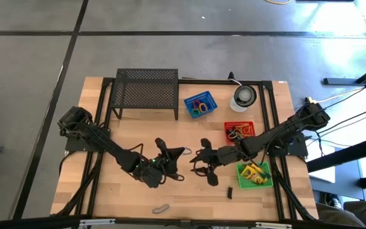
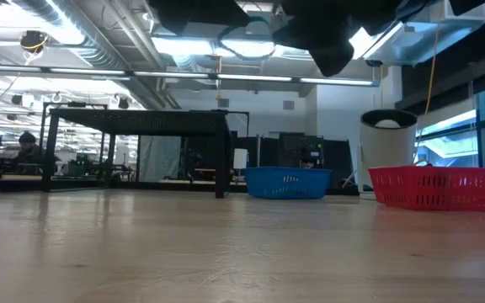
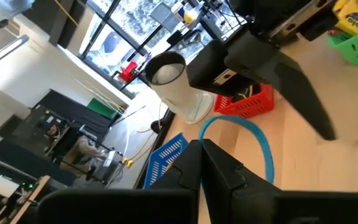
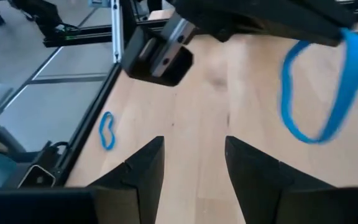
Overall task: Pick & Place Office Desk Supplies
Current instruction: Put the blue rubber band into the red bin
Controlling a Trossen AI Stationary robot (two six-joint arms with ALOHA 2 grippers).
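My left gripper is over the middle of the table and is shut on a blue rubber-band loop, which also shows hanging in the right wrist view. My right gripper is open just to its right, facing the left one and holding nothing. A second blue loop lies flat on the table near its near edge. A small black clip lies by the green basket, which holds the yellow-green crayon boxes. My left gripper pinches the blue rubber band at one end of its loop between its two shut fingers. The rest of the loop curves out past the fingertips, slack and lifted clear of the table.
The black wire-mesh rack stands at the far left. A blue basket with bands, a tall white dark-rimmed cylinder and a red basket stand far right. Bare wood lies near and left.
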